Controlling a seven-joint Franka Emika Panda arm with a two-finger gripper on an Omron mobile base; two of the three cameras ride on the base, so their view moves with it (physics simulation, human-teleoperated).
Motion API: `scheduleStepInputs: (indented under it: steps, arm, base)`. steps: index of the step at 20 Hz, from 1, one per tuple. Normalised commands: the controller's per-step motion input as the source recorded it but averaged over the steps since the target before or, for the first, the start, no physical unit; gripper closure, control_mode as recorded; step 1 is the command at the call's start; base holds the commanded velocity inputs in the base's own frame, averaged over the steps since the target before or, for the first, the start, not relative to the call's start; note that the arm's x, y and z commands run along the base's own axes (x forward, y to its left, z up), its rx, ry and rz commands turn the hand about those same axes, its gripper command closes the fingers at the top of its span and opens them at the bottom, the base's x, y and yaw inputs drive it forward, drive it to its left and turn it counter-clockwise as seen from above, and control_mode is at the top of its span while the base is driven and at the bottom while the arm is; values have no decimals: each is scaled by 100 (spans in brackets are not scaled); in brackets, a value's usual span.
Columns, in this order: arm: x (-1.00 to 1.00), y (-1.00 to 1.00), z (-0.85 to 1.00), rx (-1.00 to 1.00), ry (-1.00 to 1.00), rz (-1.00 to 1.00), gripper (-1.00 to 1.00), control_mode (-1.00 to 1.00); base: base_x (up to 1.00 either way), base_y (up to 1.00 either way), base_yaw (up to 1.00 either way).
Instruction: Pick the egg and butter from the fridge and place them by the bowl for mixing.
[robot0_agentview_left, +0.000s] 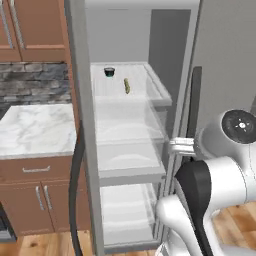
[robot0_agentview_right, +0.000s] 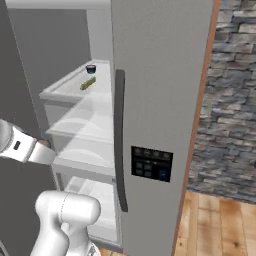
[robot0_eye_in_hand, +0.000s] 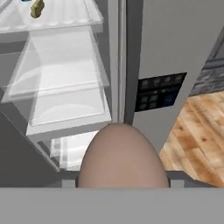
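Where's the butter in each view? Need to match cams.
Left base view: butter on the top shelf, upper centre, right of a small dark cup.
Right base view: upper left, same shelf, just below the cup.
Hand view: top left corner.
Shared landmark: the fridge top shelf.

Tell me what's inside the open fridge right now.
On the fridge's top shelf lie the butter and a small dark cup. The lower shelves look bare, though the closed door hides the right compartment.
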Motion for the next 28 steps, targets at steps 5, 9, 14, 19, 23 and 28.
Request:
scheduleStepInputs:
  steps: [5, 9, 14, 19, 23, 28]
  arm:
    - [0, 0, 0, 0, 0, 0, 100, 100]
    - [0, 0, 0, 0, 0, 0, 100, 100]
    - [0, 0, 0, 0, 0, 0, 100, 100]
    - [0, 0, 0, 0, 0, 0, 100, 100]
    - [0, 0, 0, 0, 0, 0, 100, 100]
    - [0, 0, 0, 0, 0, 0, 100, 100]
  base:
    - [-93, -71, 71]
    - [-73, -46, 82]
    - [-23, -3, 98]
    - [-9, 0, 100]
    - [-2, 9, 92]
    - [71, 7, 47]
